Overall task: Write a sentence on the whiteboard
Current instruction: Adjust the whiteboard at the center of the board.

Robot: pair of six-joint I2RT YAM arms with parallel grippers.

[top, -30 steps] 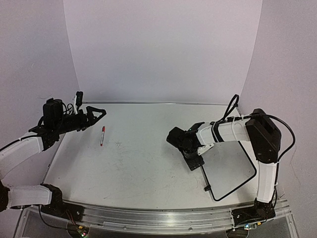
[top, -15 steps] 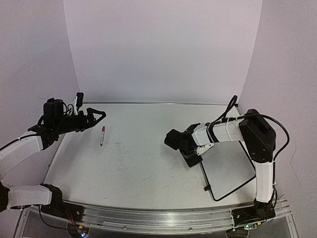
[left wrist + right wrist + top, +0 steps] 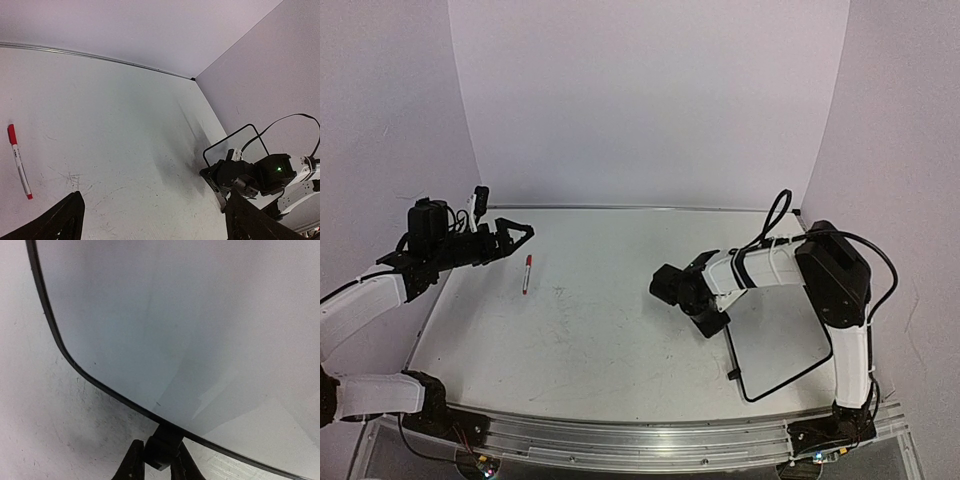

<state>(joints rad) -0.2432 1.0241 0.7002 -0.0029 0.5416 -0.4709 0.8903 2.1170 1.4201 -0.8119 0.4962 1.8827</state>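
**Change noted.** Over the last second the right end effector has drawn its fingers together. In the right wrist view they now sit tight on either side of a small black foot projecting from the frame of the whiteboard, so the board is clamped by that foot. The overhead view shows the right arm has pulled inward toward the middle of the counter. The board's near corner has shifted slightly the same way, so the board appears to be moving with the grip.

**Location of the task item.** The whiteboard lies flat on the right side of the counter, close to its right edge. Its long side runs toward the near right corner. The surface visible in the wrist view bears no writing.

**Other arm.** The left end effector is unchanged. Its fingers are spread fully apart and hold nothing, and it hangs over the far left corner of the counter. A red-capped marker lies just beside it on the counter, not in contact.

**Assessment.** The task is at an early stage. The board has been secured, probably for repositioning or steadying. The marker has not been picked up and no sentence has been started. The foot offers only a narrow hold, so the board could pivot or slip if dragged quickly.
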